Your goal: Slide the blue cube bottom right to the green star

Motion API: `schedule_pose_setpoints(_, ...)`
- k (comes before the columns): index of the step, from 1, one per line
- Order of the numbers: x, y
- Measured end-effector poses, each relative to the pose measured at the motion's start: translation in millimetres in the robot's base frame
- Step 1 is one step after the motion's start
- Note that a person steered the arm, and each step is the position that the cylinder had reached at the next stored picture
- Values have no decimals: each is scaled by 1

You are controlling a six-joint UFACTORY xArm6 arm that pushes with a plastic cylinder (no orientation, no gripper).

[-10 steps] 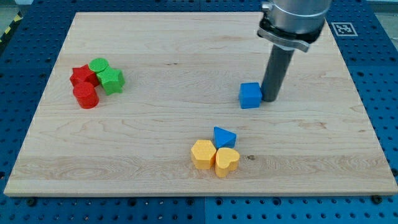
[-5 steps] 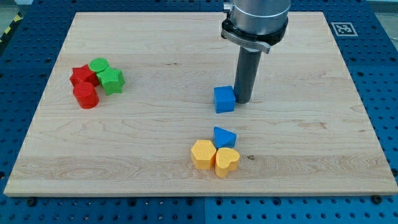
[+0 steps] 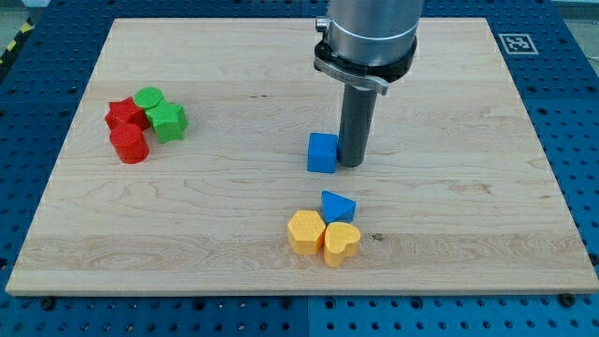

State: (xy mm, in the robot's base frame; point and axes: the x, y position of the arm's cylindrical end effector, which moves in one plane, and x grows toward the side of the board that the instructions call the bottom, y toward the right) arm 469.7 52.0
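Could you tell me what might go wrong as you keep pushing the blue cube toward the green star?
My tip touches the blue cube on its right side, slightly high, so the cube may rotate or slip off toward the blue wedge below. The green star sits packed against the green cylinder and red blocks, so overshooting could scatter that cluster.

my tip (image 3: 351, 165) touching blue cube (image 3: 322, 153), green star (image 3: 168, 120) far left

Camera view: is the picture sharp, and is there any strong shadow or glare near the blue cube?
Camera view: sharp across the board, light even and soft, no glare on the wood. The blue cube and my tip, at the cube's right side, cast only faint shadows. The arm is cut off at the view's top.
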Motion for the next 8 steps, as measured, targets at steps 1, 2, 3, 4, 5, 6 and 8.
schedule_pose_setpoints(1, 0, -16)
schedule_pose_setpoints(2, 0, -39)
schedule_pose_setpoints(3, 0, -69)
schedule_pose_setpoints(4, 0, -95)
schedule_pose_setpoints(5, 0, -121)
schedule_pose_setpoints(6, -3, -142)
schedule_pose_setpoints(8, -10, -164)
